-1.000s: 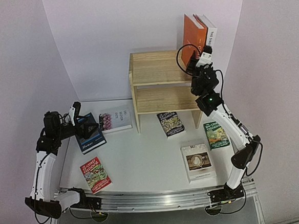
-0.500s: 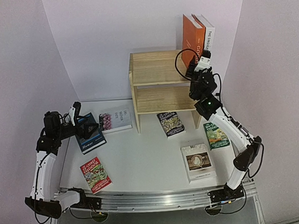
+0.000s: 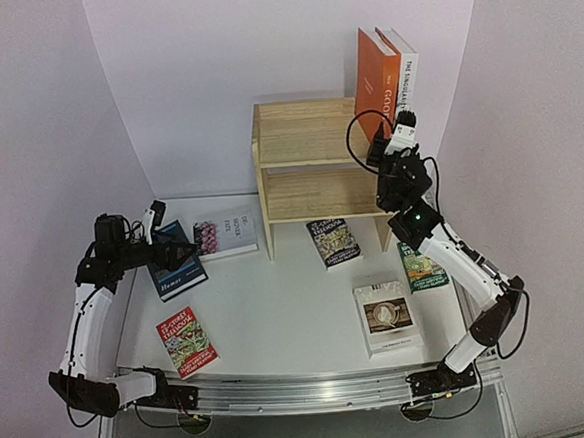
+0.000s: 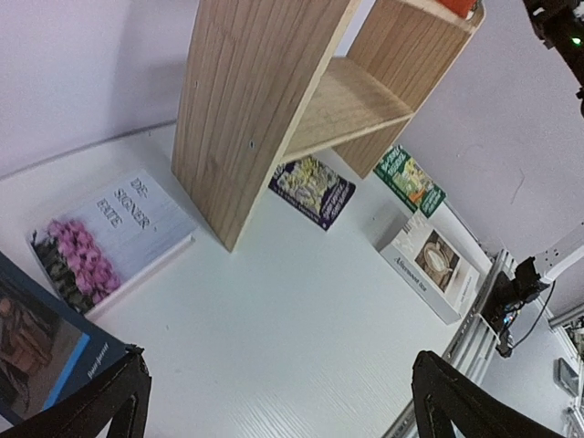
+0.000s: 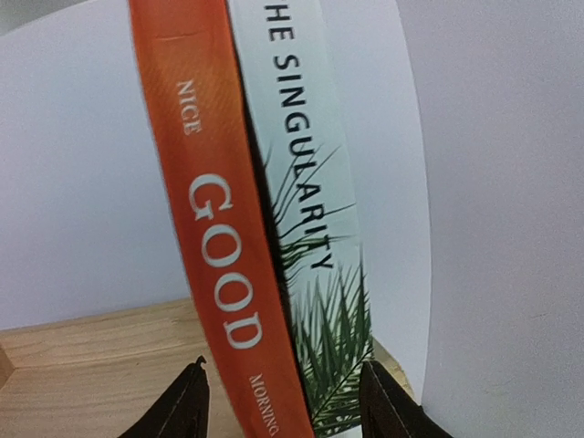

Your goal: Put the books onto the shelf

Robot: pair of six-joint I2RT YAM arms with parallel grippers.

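Right fingers [image 5: 285, 401] half spread, 1 each side of 2 spines: orange "GOOD" book [image 5: 214, 228] and white "Singularity" book [image 5: 306, 210]. Both upright, touching, at right end of pine shelf [image 3: 306, 133] top tier. Cannot tell whether I press them.

Left fingers [image 4: 274, 406] spread wide, empty, low over bench [image 3: 278, 310], just beside navy book [image 3: 175, 267].

Flat on bench:
- flower-cover book [image 3: 228, 233], by shelf's left panel
- coffee-cup book [image 3: 386, 316]
- red Treehouse paperback [image 3: 187, 340]
- dark Treehouse paperback [image 3: 334, 243]
- green Treehouse paperback [image 3: 423, 267]

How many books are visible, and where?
8. On the shelf top: orange book, white book. On table: navy book, flowered book left of shelf; dark paperback before it; green paperback right; coffee-cup book, red paperback nearer. None seems hidden.
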